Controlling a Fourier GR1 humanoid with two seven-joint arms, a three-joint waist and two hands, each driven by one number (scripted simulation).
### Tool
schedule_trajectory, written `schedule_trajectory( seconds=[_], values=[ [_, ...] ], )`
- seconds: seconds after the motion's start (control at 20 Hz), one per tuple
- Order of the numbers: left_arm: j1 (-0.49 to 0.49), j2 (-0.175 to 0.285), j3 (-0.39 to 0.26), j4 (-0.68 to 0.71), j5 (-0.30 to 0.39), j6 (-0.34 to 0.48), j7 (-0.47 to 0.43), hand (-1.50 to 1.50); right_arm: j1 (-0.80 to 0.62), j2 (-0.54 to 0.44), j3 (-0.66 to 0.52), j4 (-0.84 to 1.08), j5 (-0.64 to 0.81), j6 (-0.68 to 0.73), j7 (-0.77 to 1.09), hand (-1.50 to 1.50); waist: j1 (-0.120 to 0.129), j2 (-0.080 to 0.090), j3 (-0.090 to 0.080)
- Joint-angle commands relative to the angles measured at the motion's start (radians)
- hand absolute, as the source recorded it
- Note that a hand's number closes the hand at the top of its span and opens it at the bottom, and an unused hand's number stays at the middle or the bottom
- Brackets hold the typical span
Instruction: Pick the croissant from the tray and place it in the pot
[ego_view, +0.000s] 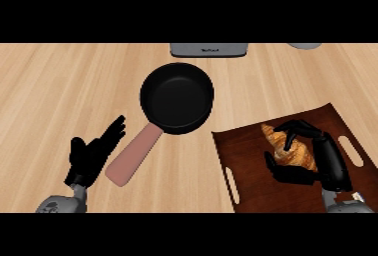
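Right hand (325, 161): curled round croissant (294, 154), on tray (240, 150).
Left hand (90, 155): spread, idle.
Risk: I fear the tapered pastry slips while being lifted to pot (177, 97).

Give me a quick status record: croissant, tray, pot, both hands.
croissant: on the tray, near its middle
tray: brown, at the counter's right
pot: black, pink handle toward lower left, nothing in it, left of the tray and apart from it
right hand: fingers curled round the croissant
left hand: open, resting at lower left beside the pot's handle
grey appliance: top edge, partly cut off
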Motion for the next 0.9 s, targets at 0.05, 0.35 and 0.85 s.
schedule_trajectory(
  seconds=[0.05,0.35,0.85],
  values=[
    [0.000,-0.031,-0.011,-0.003,-0.019,0.017,-0.002,0.00,-0.053,-0.041,0.053,-0.228,0.168,-0.035,0.265,1.50,0.004,0.001,0.001],
    [-0.034,-0.016,0.011,0.063,-0.029,-0.020,-0.010,0.00,-0.266,0.002,0.101,-0.252,0.333,0.043,0.569,1.50,0.016,0.005,0.001],
    [-0.039,-0.053,-0.004,0.025,-0.052,-0.007,0.004,0.00,-0.747,0.136,0.108,0.030,0.394,0.264,0.847,1.50,0.026,0.007,0.002]
  ],
)
